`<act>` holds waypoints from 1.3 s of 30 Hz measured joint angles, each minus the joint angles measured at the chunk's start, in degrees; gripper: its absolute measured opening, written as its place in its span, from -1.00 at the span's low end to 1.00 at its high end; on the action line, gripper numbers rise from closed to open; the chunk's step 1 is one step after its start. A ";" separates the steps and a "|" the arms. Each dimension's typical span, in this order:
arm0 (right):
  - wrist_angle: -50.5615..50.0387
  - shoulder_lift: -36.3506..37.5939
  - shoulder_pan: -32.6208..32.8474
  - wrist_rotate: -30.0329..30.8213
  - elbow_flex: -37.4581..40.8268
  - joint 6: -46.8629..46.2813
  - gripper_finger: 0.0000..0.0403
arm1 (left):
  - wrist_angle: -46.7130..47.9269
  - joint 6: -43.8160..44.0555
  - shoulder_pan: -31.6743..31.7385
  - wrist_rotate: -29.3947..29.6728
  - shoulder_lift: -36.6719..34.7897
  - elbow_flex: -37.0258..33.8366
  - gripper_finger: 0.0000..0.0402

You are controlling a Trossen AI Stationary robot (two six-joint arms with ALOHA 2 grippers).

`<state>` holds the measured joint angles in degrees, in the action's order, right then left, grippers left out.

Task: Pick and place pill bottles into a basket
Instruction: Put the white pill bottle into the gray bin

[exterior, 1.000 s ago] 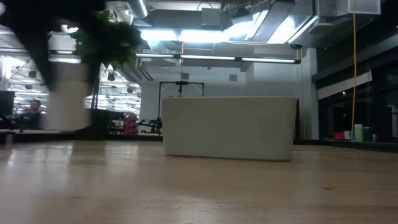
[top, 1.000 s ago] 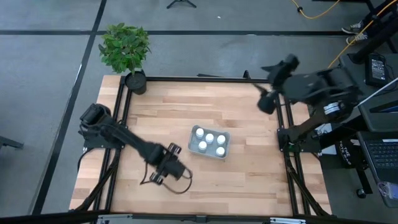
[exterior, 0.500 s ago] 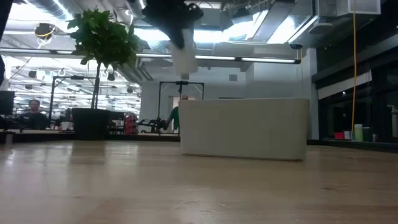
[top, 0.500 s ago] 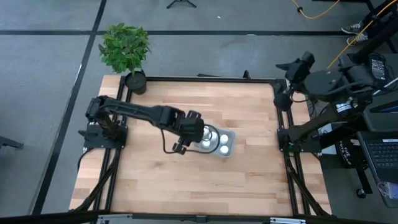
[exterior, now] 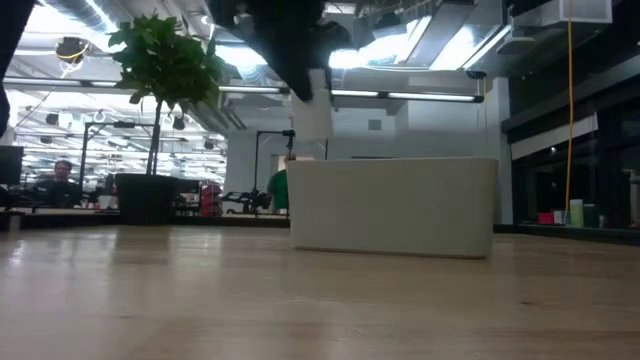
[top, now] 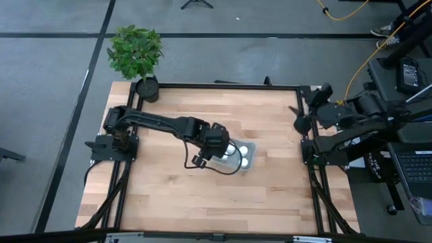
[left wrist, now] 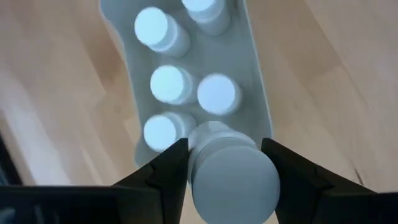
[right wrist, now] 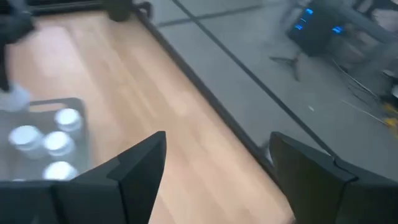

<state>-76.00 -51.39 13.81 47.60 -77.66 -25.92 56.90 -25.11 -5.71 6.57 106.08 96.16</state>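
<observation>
The wooden surface [top: 202, 182] has a black frame around it. A plant [top: 136, 52] in a black pot stands at its far left corner.

The left arm reaches from the left edge out to the middle of the surface. The right arm waits at the right edge, up off the wood, and the right gripper's [right wrist: 214, 168] fingers are wide apart with nothing between them.

The basket [left wrist: 255, 74] sits near the middle of the surface. It is a pale, shallow tray with low walls. Five bottles [left wrist: 166, 84] stand upright inside it, close together, with round white caps.

The left gripper [left wrist: 224, 165] hangs just above one end of the basket. Its fingers are clamped on a sixth bottle [left wrist: 231, 171], one finger on each side. This bottle is small and white too, held upright, cap up, over the basket.
</observation>
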 joint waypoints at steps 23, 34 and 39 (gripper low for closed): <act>12.38 2.47 1.50 -0.60 6.83 8.40 0.42 | 0.23 -5.72 2.14 -9.20 16.70 22.83 -0.14; 12.32 2.47 1.50 -0.82 6.83 9.24 0.42 | -0.20 -3.36 2.14 -11.32 17.56 22.93 -0.14; 12.30 2.44 1.50 -1.19 6.83 9.63 0.42 | -0.40 -3.56 2.24 -11.48 17.75 22.89 -0.14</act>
<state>-63.70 -48.95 15.31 46.41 -70.83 -16.29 56.50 -28.67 -3.47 -4.91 123.83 119.04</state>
